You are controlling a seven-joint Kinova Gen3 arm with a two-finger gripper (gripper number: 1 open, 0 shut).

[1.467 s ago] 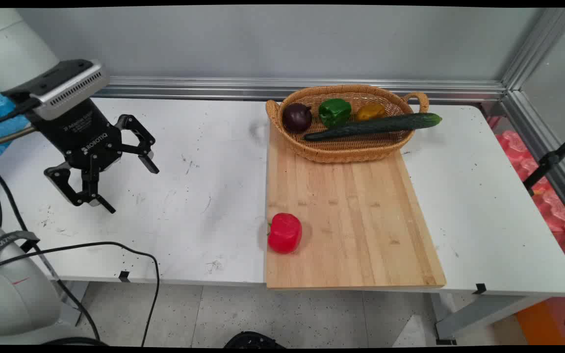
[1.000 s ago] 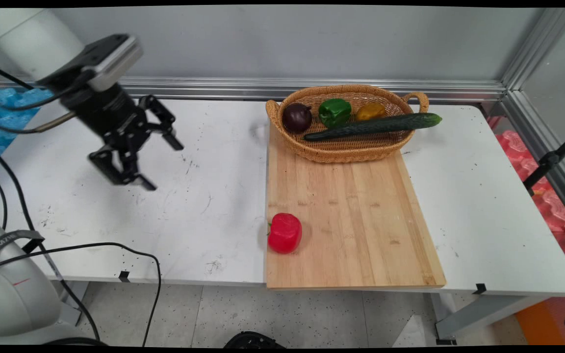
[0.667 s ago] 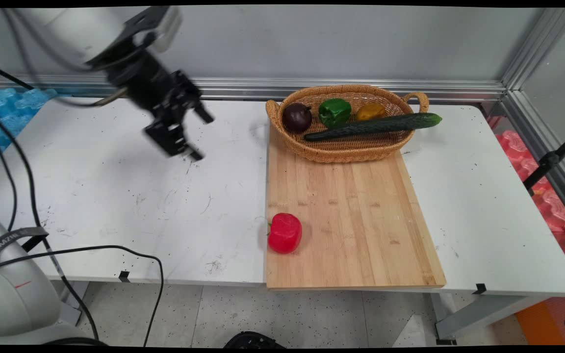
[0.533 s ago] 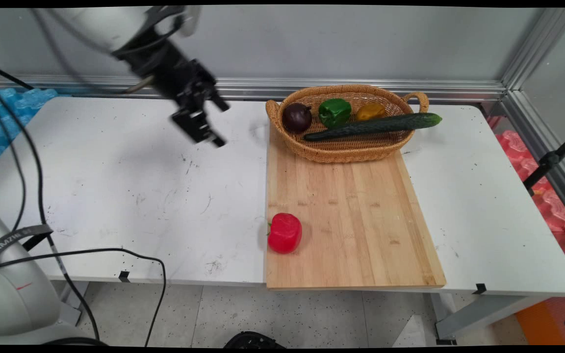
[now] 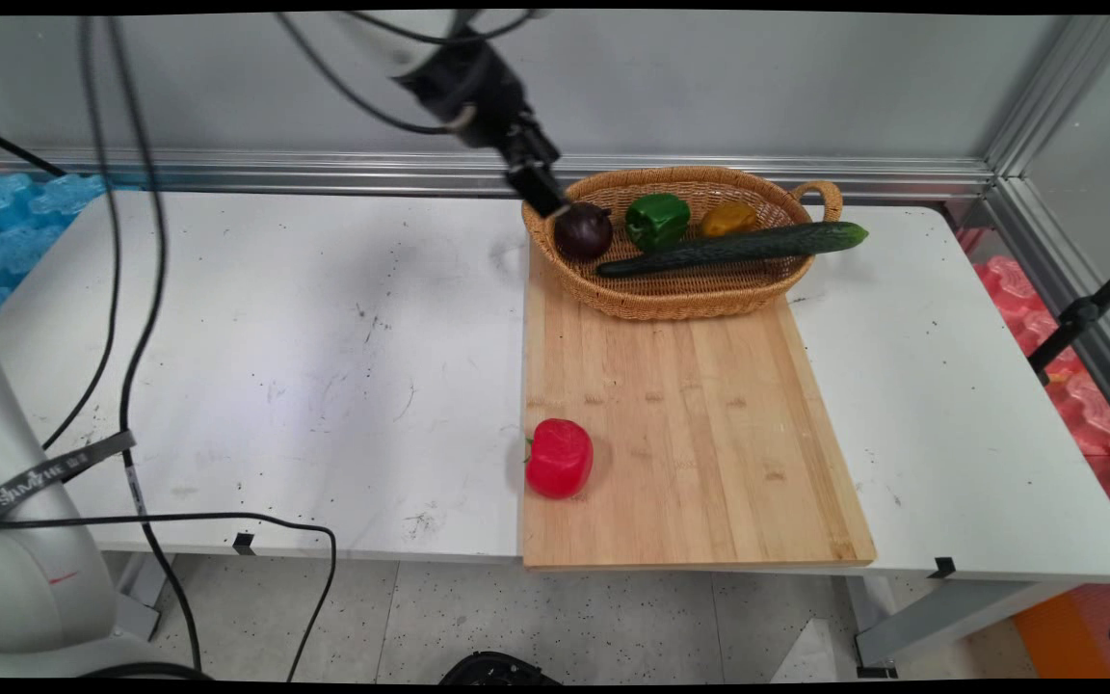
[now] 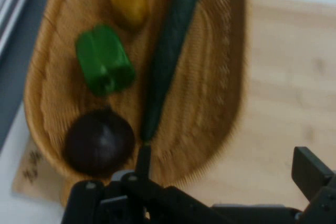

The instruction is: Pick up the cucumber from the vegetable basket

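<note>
White table and grey wall frame our gripper (image 5: 555,204), spread wide and empty, above the wicker basket (image 5: 680,294) (far end of the cutting board (image 5: 700,434)). We judge centring matters. One eggplant (image 5: 583,231), one green pepper (image 5: 657,220), one yellow pepper (image 5: 728,220), one cucumber (image 5: 738,249); one red pepper (image 5: 560,458) nearer.

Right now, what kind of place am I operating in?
It looks like a robot lab bench staged as a mock kitchen. A bare white table is fenced by aluminium framing, and on it are a wooden cutting board and a wicker basket of vegetables, with the hand at its rim.
</note>
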